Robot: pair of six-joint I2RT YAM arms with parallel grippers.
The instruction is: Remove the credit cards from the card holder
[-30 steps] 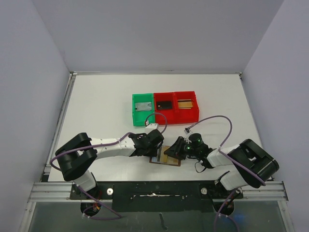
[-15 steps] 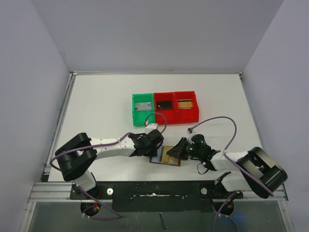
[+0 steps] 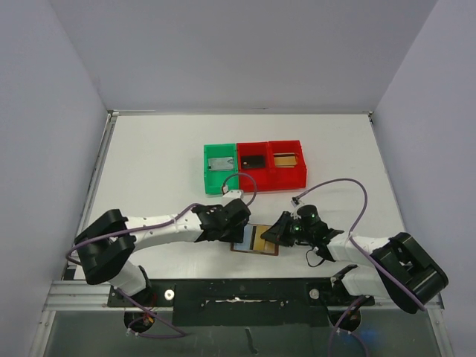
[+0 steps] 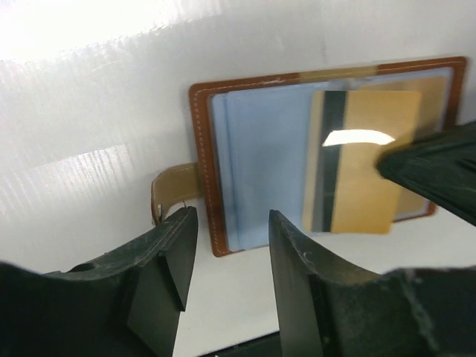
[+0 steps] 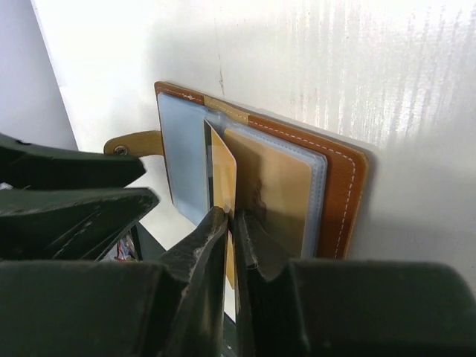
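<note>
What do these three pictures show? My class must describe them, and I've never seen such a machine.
Two robot arms are bolted at the near edge of a table, each ending in a two-finger gripper. One picture looks down from above; the others come from cameras on each wrist. On the table lie an open brown card holder, a green bin and two red bins. The right gripper pinches a gold credit card over the holder. The left gripper hangs open nearby, holding nothing.

White arms (image 3: 160,223), black joints (image 3: 104,247), purple cables (image 3: 346,181)
</note>
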